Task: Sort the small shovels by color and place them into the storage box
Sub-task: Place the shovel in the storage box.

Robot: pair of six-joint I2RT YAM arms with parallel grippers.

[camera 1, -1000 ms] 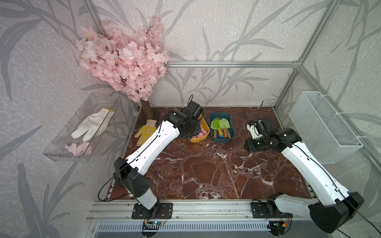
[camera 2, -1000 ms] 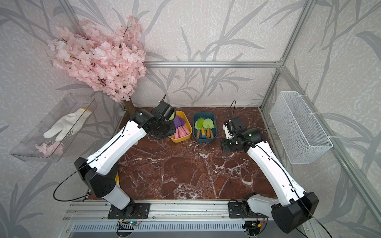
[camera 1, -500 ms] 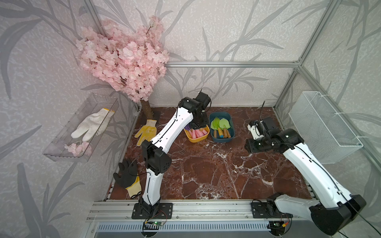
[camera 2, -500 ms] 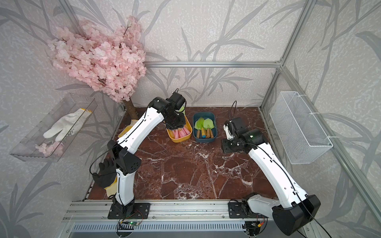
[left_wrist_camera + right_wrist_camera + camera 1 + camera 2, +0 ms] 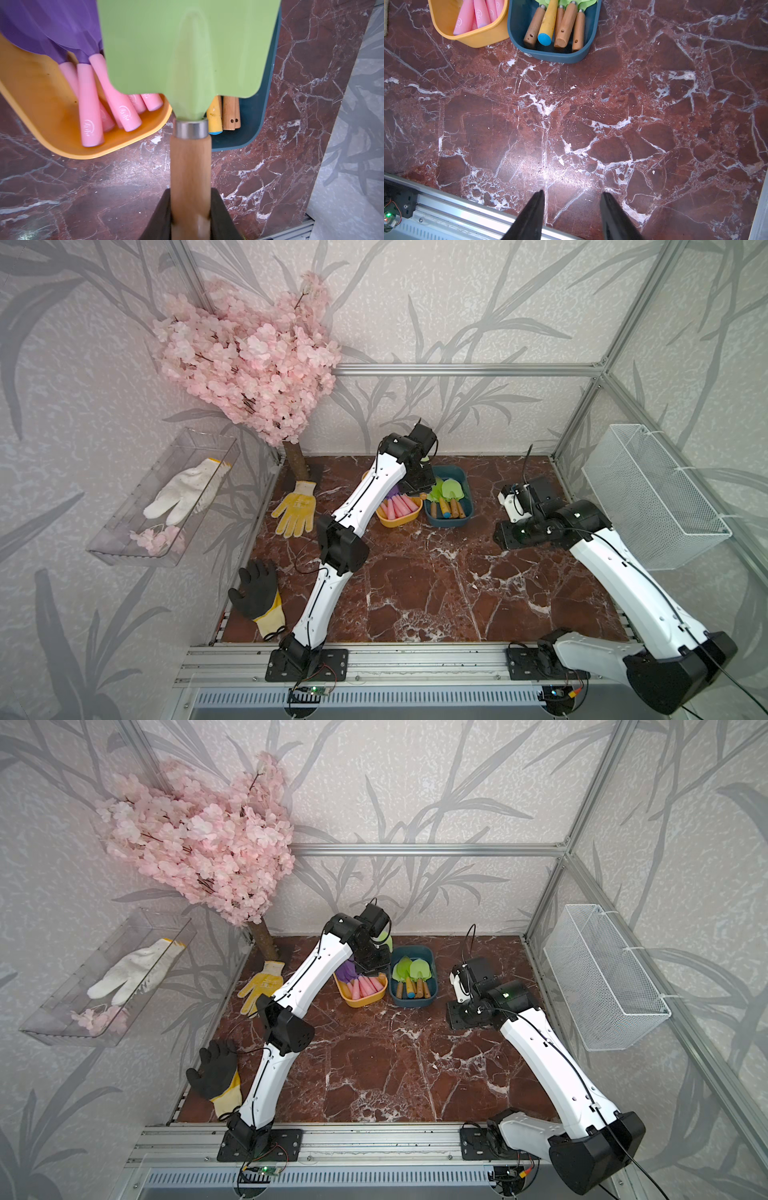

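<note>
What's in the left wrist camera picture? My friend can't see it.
The left gripper has its jaws shut on the wooden handle of a light green shovel, its blade over two tubs. The yellow-orange tub holds purple shovels with pink handles; the dark teal tub shows wooden handles and one yellow.

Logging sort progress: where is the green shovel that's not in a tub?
Left wrist view: the green shovel sits gripped by its wooden handle in the left gripper, above where the yellow tub and blue tub meet.

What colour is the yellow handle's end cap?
Blue end cap, clearest in the right wrist view.
</note>
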